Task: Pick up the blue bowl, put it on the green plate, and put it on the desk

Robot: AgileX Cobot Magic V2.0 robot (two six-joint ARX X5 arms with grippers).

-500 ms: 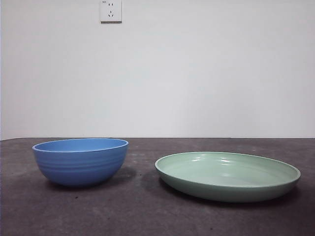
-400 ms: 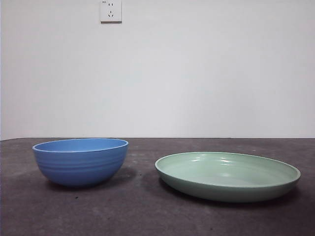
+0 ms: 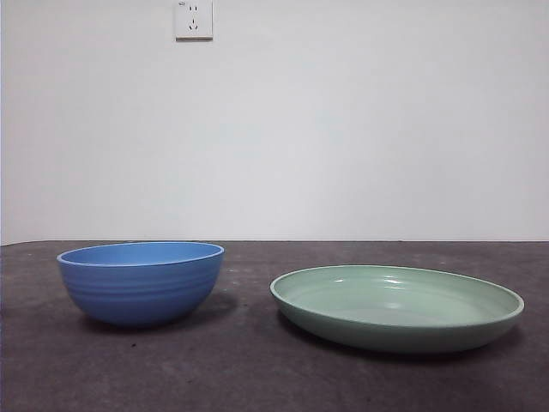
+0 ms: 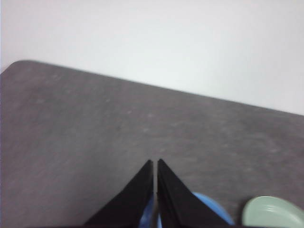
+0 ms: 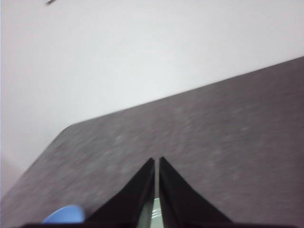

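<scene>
- Front view: the blue bowl [image 3: 141, 281], round, deep, faintly ridged outside, stands upright on the dark speckled bench [image 3: 240, 369]; the green plate [image 3: 396, 306], wide, shallow, glossy, lies beside it, apart.
- Left wrist view: the left gripper [image 4: 155, 164] hangs high over the bowl [image 4: 212, 209], fingers clenched, empty.
- Right wrist view: the right gripper [image 5: 156, 161] likewise clenched, empty, above the plate [image 5: 156, 213].
</scene>
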